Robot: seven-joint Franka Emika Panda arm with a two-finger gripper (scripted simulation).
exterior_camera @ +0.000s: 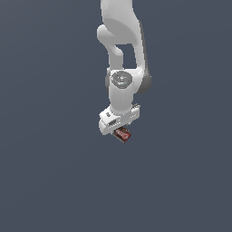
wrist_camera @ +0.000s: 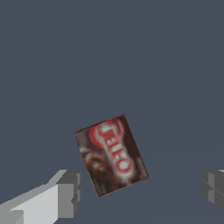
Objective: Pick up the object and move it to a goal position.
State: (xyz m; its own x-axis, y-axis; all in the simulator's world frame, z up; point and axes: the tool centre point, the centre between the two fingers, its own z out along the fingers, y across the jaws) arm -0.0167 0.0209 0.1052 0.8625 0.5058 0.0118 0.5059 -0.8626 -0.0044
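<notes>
Wrist view is showing the box (wrist_camera: 112,155) lying flat on the grey floor (wrist_camera: 109,52), label up, long axis skewed between the gripper (wrist_camera: 140,188) fingers (wrist_camera: 69,192), which are standing wide apart, gripping nothing. Approach step underway; next move is calling for descent, wrist alignment, then closing.

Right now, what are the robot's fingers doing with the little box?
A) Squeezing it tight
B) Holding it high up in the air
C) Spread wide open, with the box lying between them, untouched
C: in the wrist view the gripper has its fingers far apart, with gaps on both sides of the box.
</notes>
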